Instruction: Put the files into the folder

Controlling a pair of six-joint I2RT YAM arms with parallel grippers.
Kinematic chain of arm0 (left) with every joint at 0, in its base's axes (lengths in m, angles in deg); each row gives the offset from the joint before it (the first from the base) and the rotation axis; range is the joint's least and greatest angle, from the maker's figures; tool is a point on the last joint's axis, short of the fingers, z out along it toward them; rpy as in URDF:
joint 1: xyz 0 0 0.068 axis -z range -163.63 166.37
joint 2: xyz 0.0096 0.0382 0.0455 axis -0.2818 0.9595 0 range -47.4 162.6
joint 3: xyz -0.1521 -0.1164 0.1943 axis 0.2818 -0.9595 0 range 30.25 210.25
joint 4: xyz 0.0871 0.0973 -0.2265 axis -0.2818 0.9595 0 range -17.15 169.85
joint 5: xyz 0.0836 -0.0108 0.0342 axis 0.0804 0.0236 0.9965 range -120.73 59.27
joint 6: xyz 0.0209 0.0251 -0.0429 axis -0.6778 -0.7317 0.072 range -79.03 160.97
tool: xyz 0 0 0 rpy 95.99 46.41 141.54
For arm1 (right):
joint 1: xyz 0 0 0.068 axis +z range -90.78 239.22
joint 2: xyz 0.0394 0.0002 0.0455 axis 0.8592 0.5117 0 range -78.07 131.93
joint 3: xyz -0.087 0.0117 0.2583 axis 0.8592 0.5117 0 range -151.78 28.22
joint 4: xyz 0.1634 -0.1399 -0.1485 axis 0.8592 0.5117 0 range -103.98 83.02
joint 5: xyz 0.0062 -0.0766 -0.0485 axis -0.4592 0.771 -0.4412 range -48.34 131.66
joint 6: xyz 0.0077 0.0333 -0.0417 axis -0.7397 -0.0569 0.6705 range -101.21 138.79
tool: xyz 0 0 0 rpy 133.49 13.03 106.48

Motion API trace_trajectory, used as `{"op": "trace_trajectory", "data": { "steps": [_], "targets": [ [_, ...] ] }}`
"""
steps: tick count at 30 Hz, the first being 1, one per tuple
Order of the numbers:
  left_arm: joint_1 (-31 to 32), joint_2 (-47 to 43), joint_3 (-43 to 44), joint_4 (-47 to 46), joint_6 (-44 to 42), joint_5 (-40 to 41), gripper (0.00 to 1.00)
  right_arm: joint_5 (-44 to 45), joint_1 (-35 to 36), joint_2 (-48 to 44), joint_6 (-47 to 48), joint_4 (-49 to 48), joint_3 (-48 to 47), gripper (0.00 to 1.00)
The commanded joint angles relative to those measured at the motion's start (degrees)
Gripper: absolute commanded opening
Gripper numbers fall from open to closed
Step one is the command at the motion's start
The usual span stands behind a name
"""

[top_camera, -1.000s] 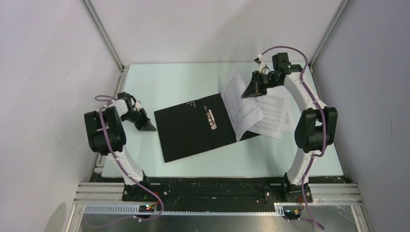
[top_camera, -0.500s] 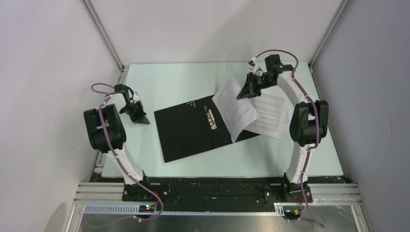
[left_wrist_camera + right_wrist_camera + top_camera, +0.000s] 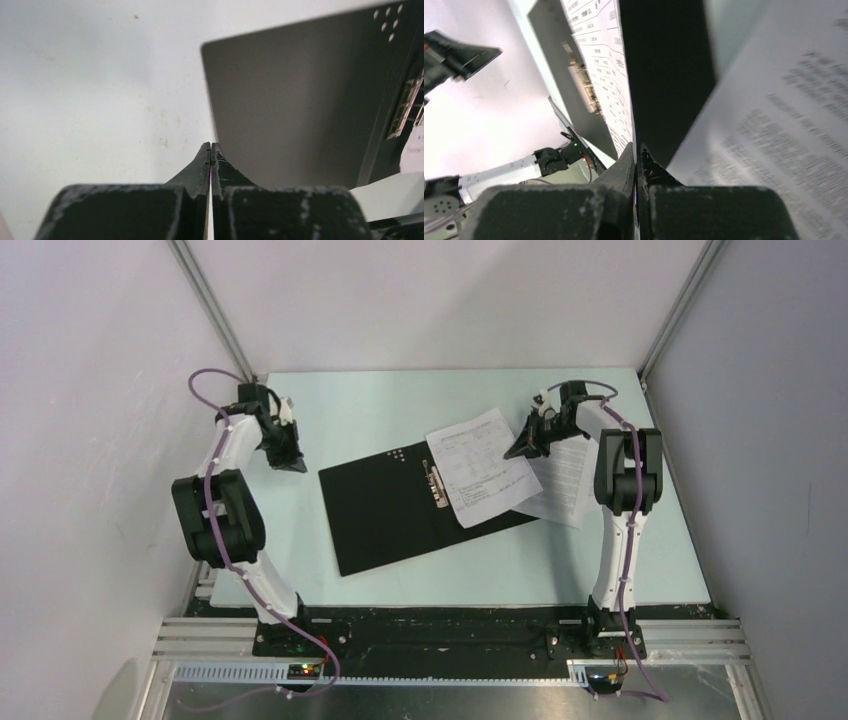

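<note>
The folder (image 3: 385,510) lies open in the middle of the table, black inside up, with its metal spine clip (image 3: 437,485). My right gripper (image 3: 518,450) is shut on the right edge of one printed sheet of the files (image 3: 480,465), which lies nearly flat over the folder's right half. A second sheet (image 3: 565,475) lies on the table under my right arm. In the right wrist view the held sheet (image 3: 606,70) runs edge-on into my right gripper (image 3: 637,146). My left gripper (image 3: 295,465) is shut and empty, just off the folder's far left corner (image 3: 300,95).
Grey enclosure walls and metal posts (image 3: 215,315) border the table on the left, right and back. The arm bases stand on the black rail (image 3: 430,635) at the near edge.
My right gripper has lowered and swung the held sheet from steeply raised to nearly flat over the folder's right half. My left arm has pulled back towards the far left, still shut.
</note>
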Motion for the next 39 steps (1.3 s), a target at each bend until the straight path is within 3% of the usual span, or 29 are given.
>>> {"op": "trace_trajectory", "data": {
  "steps": [1, 19, 35, 39],
  "targets": [
    [3.8, -3.4, 1.3, 4.9, -5.9, 3.7, 0.01, 2.4, 0.2, 3.6, 0.9, 1.5, -3.3, 0.00],
    [7.2, -4.7, -0.2, 5.1, -7.5, 6.8, 0.02, -1.3, 1.3, 7.2, -5.7, -1.8, 0.9, 0.00],
    [7.5, -3.4, 0.6, 5.0, -7.5, 7.3, 0.02, 6.8, 2.3, 6.6, -2.8, 3.5, 0.1, 0.00],
    [7.5, -2.9, 0.9, 5.0, -7.4, 7.0, 0.02, 9.0, 2.7, 6.0, -2.6, 3.4, 0.3, 0.08]
  ]
}}
